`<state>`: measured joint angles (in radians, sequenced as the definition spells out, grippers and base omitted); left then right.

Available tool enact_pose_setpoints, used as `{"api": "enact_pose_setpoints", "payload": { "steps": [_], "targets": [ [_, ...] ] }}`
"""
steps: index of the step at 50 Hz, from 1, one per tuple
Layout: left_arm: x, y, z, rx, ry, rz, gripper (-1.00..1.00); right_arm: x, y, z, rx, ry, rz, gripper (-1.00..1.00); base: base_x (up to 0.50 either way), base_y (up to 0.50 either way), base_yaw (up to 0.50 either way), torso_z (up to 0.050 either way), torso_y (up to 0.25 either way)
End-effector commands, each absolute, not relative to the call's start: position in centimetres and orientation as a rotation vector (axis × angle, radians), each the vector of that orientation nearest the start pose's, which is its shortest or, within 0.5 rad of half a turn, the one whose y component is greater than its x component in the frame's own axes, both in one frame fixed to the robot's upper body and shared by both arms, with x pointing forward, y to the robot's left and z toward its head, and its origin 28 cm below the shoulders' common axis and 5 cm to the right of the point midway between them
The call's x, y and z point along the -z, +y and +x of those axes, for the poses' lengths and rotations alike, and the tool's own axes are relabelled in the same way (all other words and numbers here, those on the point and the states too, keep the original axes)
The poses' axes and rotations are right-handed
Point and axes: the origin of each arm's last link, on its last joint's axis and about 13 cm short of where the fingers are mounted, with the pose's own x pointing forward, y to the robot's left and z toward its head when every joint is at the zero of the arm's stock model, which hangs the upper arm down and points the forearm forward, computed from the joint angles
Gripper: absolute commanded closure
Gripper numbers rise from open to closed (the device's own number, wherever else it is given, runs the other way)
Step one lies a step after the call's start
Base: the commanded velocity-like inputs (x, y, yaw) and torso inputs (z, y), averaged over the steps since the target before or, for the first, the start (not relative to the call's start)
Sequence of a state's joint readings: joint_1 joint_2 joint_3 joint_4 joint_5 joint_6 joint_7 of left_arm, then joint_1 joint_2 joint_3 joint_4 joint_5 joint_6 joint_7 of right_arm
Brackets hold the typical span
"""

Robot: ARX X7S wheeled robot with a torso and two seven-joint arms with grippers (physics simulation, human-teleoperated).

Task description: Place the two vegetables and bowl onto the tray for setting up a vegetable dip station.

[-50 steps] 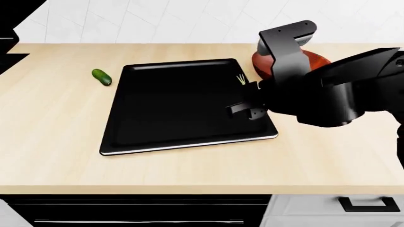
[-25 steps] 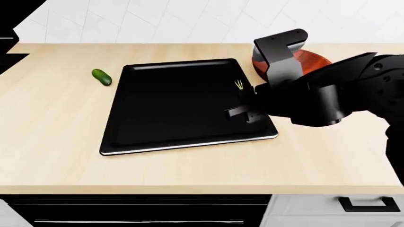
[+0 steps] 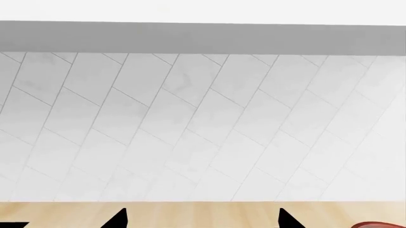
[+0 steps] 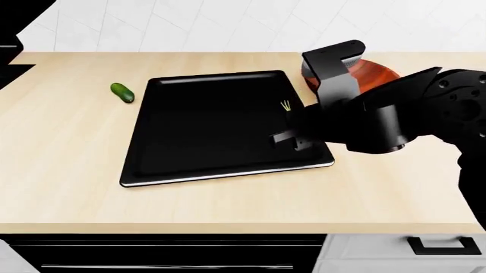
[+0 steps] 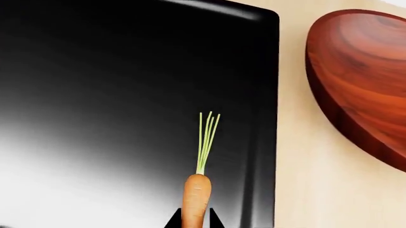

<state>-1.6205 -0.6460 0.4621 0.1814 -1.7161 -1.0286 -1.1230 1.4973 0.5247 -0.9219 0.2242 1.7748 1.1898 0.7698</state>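
Note:
My right gripper (image 5: 194, 222) is shut on the thin orange carrot (image 5: 196, 197), whose green tuft (image 4: 286, 106) points toward the far edge, over the right side of the black tray (image 4: 205, 131). The reddish-brown wooden bowl (image 4: 374, 73) stands on the counter just right of the tray, partly hidden behind my right arm (image 4: 372, 122). The stubby dark-green cucumber (image 4: 122, 92) lies on the counter left of the tray's far corner. The left gripper (image 3: 201, 223) is open with nothing between its fingertips (image 3: 118, 220), facing the tiled wall, and it does not show in the head view.
The light wooden counter (image 4: 68, 159) runs around the tray, with a white tiled wall (image 3: 203, 123) behind it. Black cabinet fronts (image 4: 167, 253) sit below the counter's front edge. A dark edge (image 4: 11, 62) shows at the far left.
My right arm has shifted a little left and nearer, carrying the carrot further in over the tray's right side. Cucumber, bowl and tray have stayed put.

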Motion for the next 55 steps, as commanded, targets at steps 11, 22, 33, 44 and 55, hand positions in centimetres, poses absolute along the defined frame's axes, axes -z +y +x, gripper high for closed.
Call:
{"api": "enact_pose_setpoints", "payload": {
  "steps": [11, 22, 33, 44, 55],
  "targets": [
    [-40.4, 22.5, 23.7, 0.018, -0.161, -0.012, -1.0, -29.9, -9.4, 30.3, -0.31, 0.606, -0.229, -1.0, 0.0, 0.0, 0.0, 0.0, 0.0],
    [-40.6, 22.6, 23.5, 0.017, -0.165, -0.015, -1.0, -32.1, -9.2, 29.5, -0.282, 0.486, -0.286, -1.0, 0.0, 0.0, 0.0, 0.0, 0.0],
    [-41.2, 22.7, 23.3, 0.005, -0.191, -0.038, -1.0, -36.1, -8.5, 26.4, -0.227, 0.211, -0.25, -1.0, 0.0, 0.0, 0.0, 0.0, 0.0],
    [-41.4, 22.8, 23.1, -0.001, -0.212, -0.042, -1.0, -36.5, -10.1, 24.5, -0.045, 0.007, -0.161, -1.0, 0.0, 0.0, 0.0, 0.0, 0.0],
    [-40.9, 22.8, 23.9, -0.026, -0.207, -0.034, -1.0, -35.9, -11.9, 23.2, 0.081, -0.015, -0.152, -1.0, 0.0, 0.0, 0.0, 0.0, 0.0]
  ]
}}
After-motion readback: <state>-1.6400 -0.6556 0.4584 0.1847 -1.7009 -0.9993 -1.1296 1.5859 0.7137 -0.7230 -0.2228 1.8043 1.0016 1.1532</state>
